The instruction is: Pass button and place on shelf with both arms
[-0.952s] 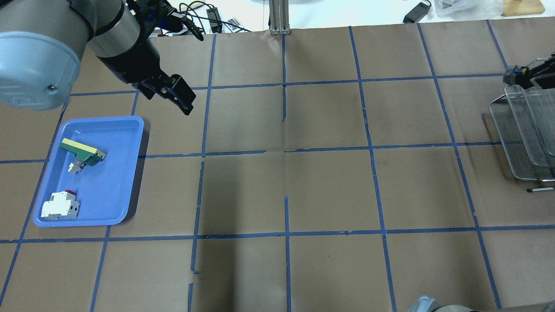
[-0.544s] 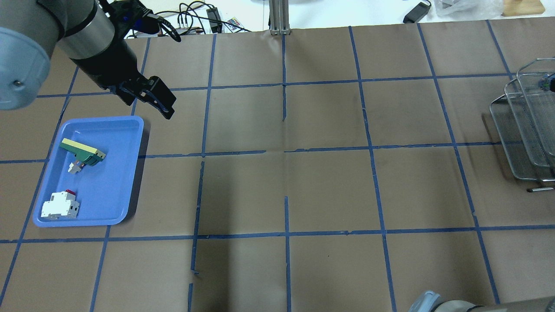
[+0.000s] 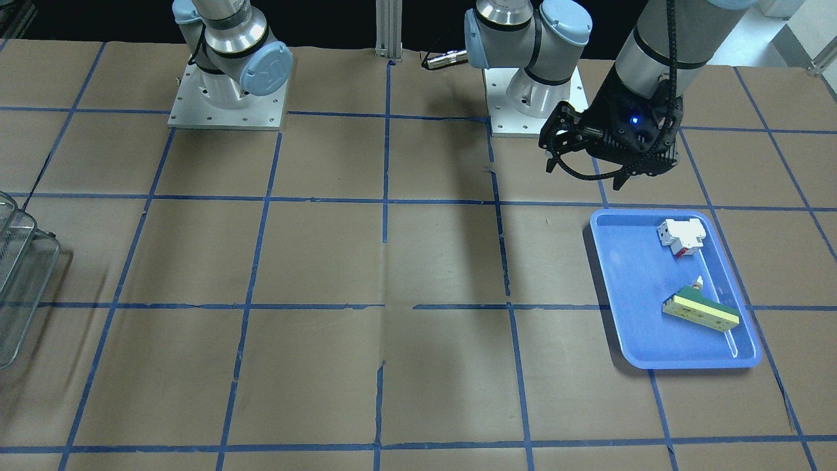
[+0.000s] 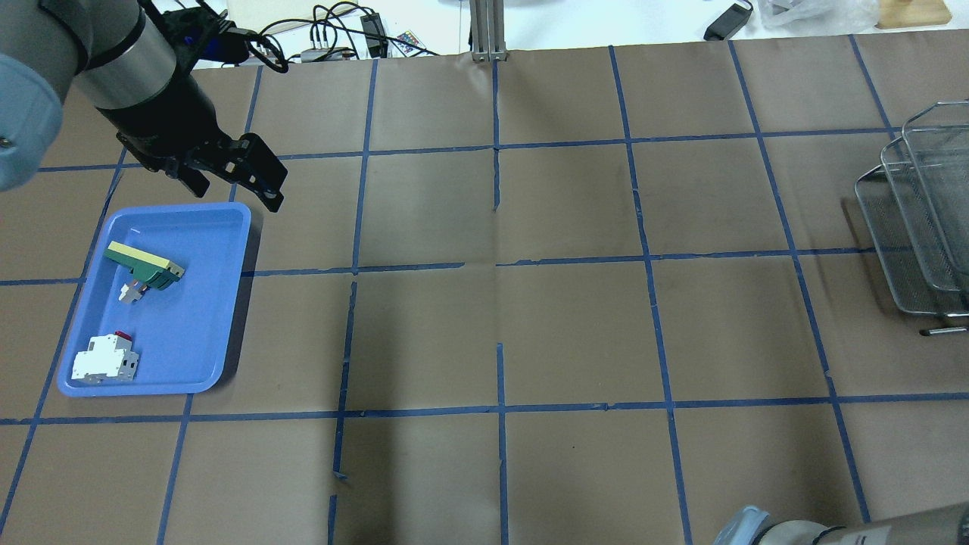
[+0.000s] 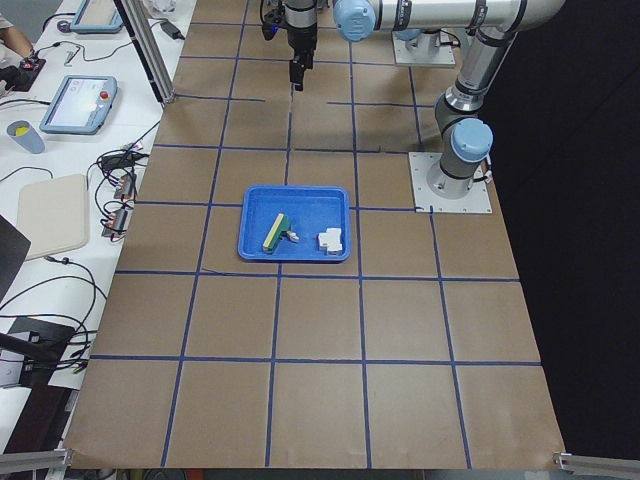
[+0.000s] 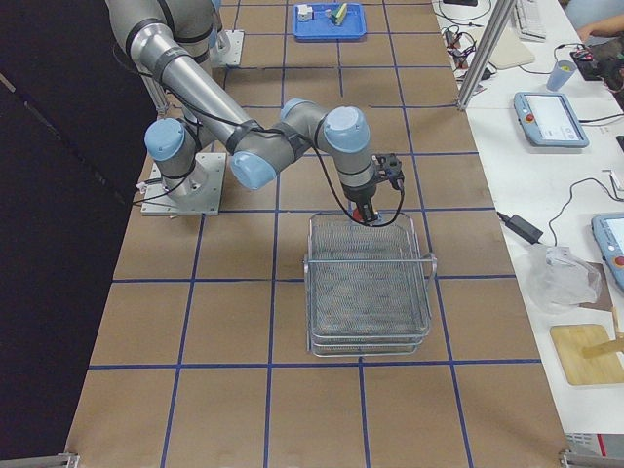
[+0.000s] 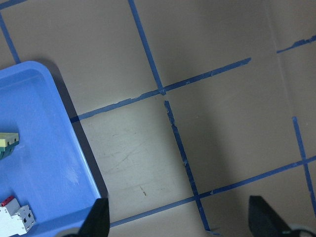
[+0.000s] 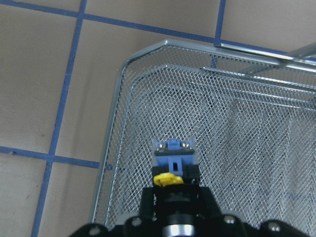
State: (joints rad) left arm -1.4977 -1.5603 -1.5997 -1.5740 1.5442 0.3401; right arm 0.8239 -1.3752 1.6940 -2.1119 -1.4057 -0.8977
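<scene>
The button (image 8: 173, 165) shows its blue, yellow and black end in the right wrist view; its red cap is hidden. My right gripper (image 8: 173, 193) is shut on it and holds it above the mesh floor of the silver wire shelf (image 8: 237, 143), near the shelf's corner. In the exterior right view the right gripper (image 6: 367, 211) hangs over the shelf's (image 6: 370, 292) edge on the tray's side. The shelf (image 4: 920, 227) stands at the table's right edge. My left gripper (image 4: 231, 185) is open and empty, above the table by the far right corner of the blue tray (image 4: 219, 303).
The blue tray (image 3: 631, 294) holds a white-and-red switch block (image 4: 104, 359) and a yellow-green flat block (image 4: 144, 265). Blue tape lines grid the brown table. Cables and devices lie beyond the far edge. The right arm's elbow (image 4: 787, 530) shows at the bottom.
My left gripper has moved left toward the tray's far corner, still open. The right gripper with the button has left the overhead view at the right, over the shelf.
</scene>
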